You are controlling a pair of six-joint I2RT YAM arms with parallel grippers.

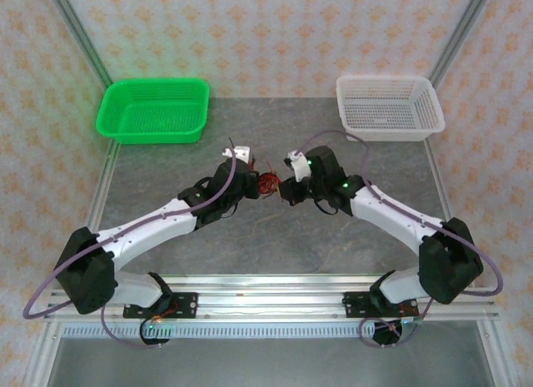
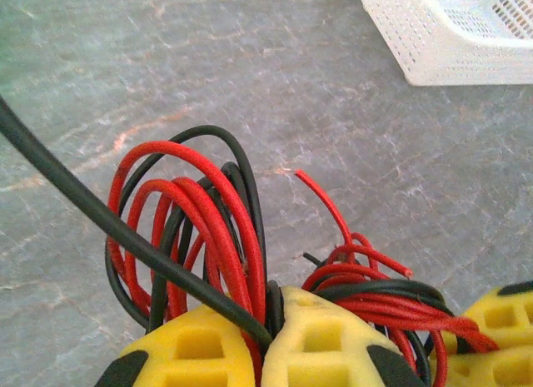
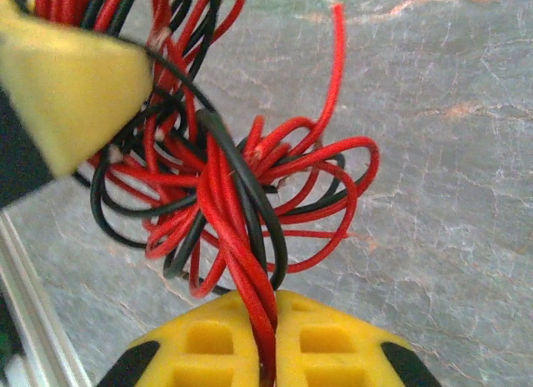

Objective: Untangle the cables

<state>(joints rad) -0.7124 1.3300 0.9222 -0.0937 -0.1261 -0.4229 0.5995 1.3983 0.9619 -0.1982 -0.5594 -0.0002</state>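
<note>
The cables (image 1: 267, 186) are a tangle of thin red and black wires held between both arms at mid-table. My left gripper (image 1: 254, 186) comes in from the left and my right gripper (image 1: 285, 191) from the right. In the left wrist view the left gripper (image 2: 271, 308) is shut on red and black loops of the cables (image 2: 200, 229), and a yellow finger of the other gripper (image 2: 500, 320) sits at the lower right. In the right wrist view the right gripper (image 3: 268, 308) pinches a twisted red bundle of the cables (image 3: 250, 179). One loose red end sticks up.
A green basket (image 1: 154, 111) stands at the back left and a white basket (image 1: 389, 106) at the back right; the white basket (image 2: 466, 29) is also in the left wrist view. An aluminium rail (image 1: 266, 291) runs along the near edge by the arm bases.
</note>
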